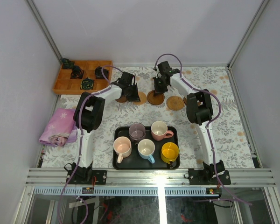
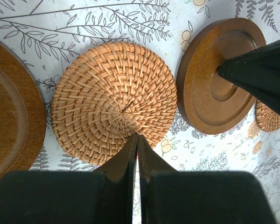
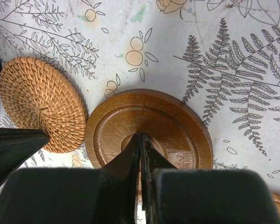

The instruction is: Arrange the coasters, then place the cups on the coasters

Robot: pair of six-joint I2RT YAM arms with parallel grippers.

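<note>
Left tool (image 2: 137,137) and right tool (image 3: 140,136), both pinched closed, sit above coasters (image 2: 114,100) on leaf-printed cloth (image 1: 224,135); pale walls (image 1: 144,28) surround.

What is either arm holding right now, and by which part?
Nothing is held. Both pairs of jaws are shut on nothing: left gripper tip at the woven coaster edge, right gripper tip over the wooden coaster centre.

Five cups (image 1: 146,148), three wooden coasters (image 3: 177,126), two woven coasters (image 2: 112,98), one tray (image 1: 119,132), one wooden box (image 1: 67,86), one cloth (image 1: 60,124)
</note>
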